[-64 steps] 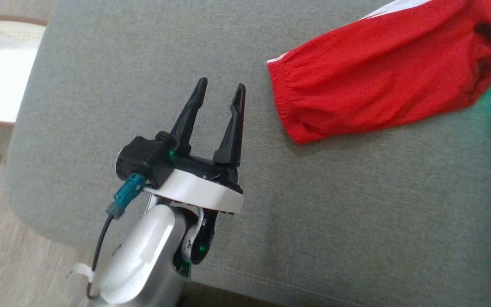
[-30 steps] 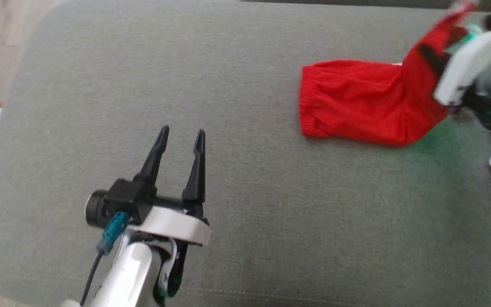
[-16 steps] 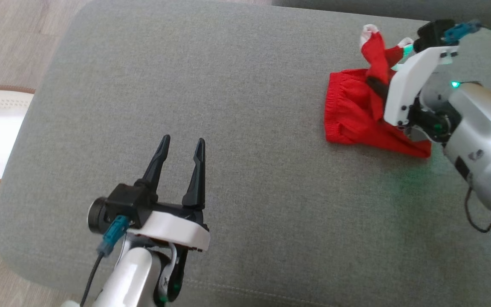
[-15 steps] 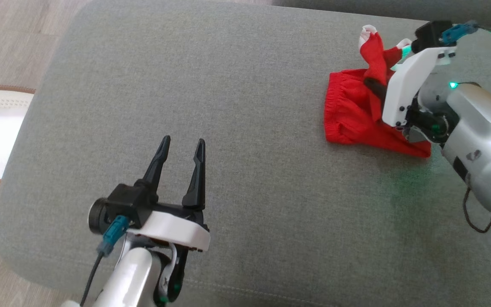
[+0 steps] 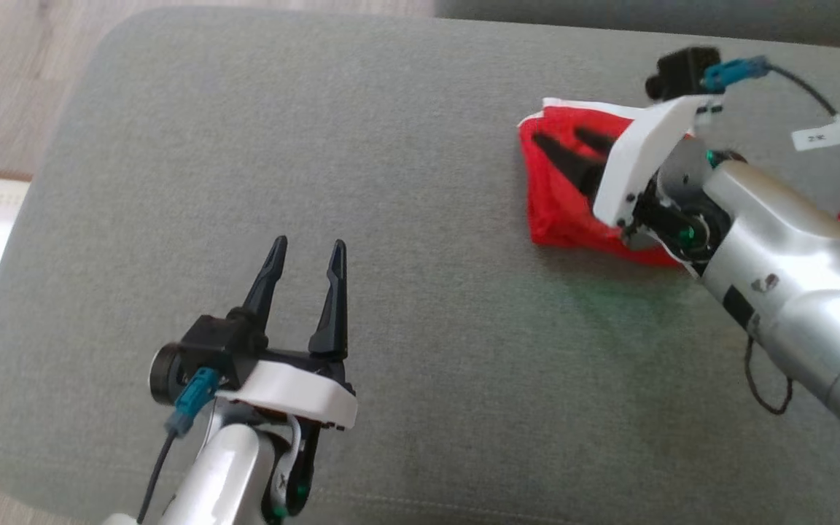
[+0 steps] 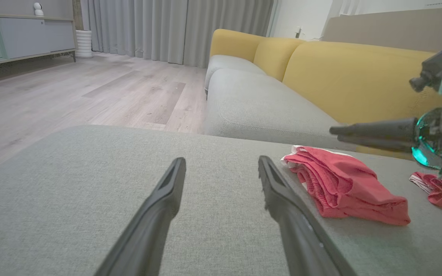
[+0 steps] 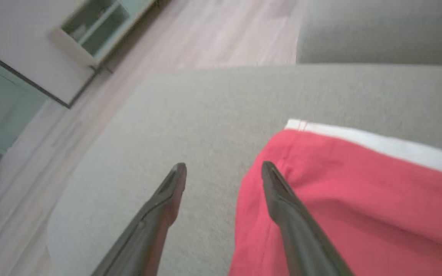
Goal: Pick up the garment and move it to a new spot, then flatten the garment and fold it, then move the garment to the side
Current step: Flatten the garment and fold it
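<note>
Garment (image 5: 558, 219): red, folded bundle, far right on cushion (image 5: 420, 146).
Right gripper (image 5: 558, 135): jaws apart, empty, over bundle's left end.
Left gripper (image 5: 308, 244): jaws apart, empty, near left, well apart from bundle.
Handling: likely best to pinch all layers at thick edge and carry low so fold holds.
</note>
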